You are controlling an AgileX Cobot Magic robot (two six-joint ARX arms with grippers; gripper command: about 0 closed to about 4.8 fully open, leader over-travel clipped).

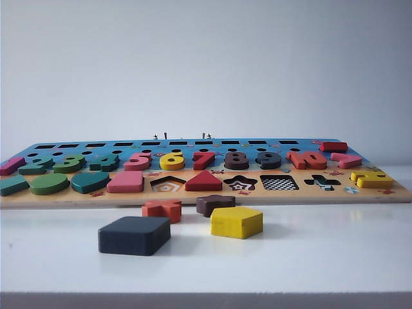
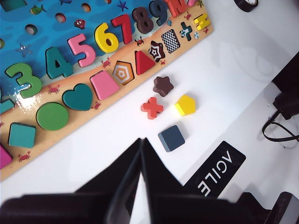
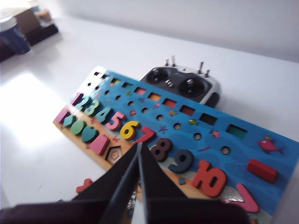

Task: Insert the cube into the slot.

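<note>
Left wrist view has the left claw (image 2: 141, 144) pinched shut and empty, the cube (image 2: 171, 138) just beyond its tips on the white surface (image 2: 224, 84). Flat, rigid, probably light painted wood with rounded corners, it should take a pinch across opposite sides. Farther off, the checkerboard slot (image 2: 171, 41) sits in the board (image 2: 70, 130). Right claw (image 3: 138, 151), shut and empty, hovers over that board.

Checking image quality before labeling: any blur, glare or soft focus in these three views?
Exterior view: the cube is sharp, with a soft shadow under it. Left wrist view: sharp, glare on the puzzle board; left gripper shut. Right wrist view: blurred overall, the white table blown out; right gripper shut above the board.
</note>
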